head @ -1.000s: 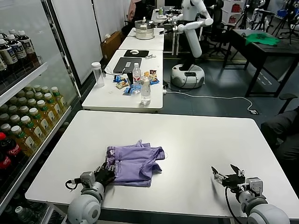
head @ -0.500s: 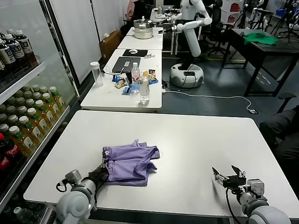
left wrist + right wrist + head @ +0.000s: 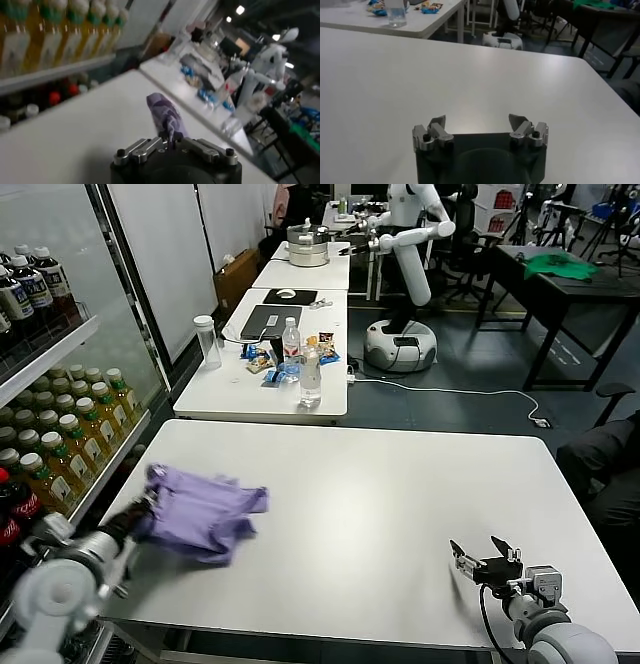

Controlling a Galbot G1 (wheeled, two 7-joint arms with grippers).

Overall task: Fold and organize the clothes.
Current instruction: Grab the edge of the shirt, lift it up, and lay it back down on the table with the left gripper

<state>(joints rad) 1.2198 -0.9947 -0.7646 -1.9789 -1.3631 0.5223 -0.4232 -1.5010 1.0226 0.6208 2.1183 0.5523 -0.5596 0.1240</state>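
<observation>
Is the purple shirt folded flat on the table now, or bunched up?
Bunched up: the T-shirt hangs crumpled from the shut left gripper near the table's left edge.

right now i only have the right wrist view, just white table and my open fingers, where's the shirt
Observer: The lavender T-shirt is at the table's left edge, bunched up, not flat.
Operator: is left holding it
Observer: Yes, the left gripper is shut on a pinch of the fabric.
Operator: anything near my right gripper
Observer: No. The right gripper hangs open over bare table near the front right, far from the shirt.
</observation>
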